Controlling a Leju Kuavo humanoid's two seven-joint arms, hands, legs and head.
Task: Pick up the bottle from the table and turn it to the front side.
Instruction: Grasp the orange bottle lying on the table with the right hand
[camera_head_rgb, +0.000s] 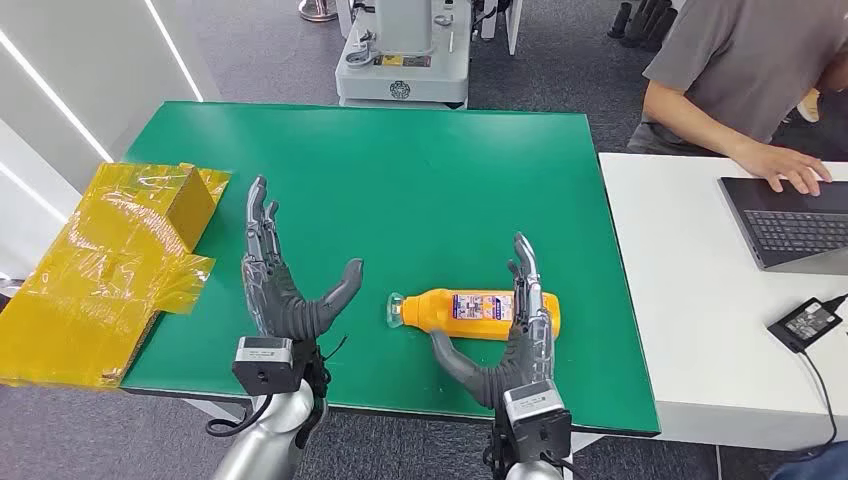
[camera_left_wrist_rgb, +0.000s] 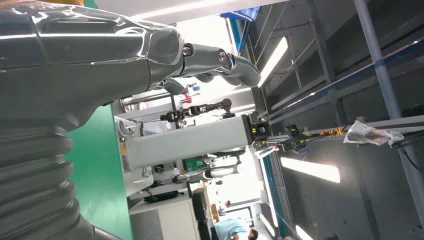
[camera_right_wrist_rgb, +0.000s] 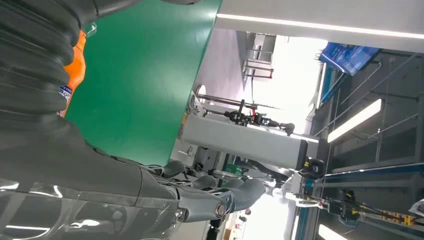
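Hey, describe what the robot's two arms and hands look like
Both arms are silver metal tubes ending in grey camera blocks at the wrists, with black cables looping beside them. The left hand and right hand are dark grey with slim jointed fingers, thick thumbs and ribbed grey wrist covers.

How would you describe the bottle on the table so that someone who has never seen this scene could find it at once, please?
Look at the green table in the middle of the head view, then at its near edge, where the right hand stands open. The bottle lies on its side right there, cap pointing toward the left hand. It is the one bright orange object on the green surface, with a printed label around its middle.
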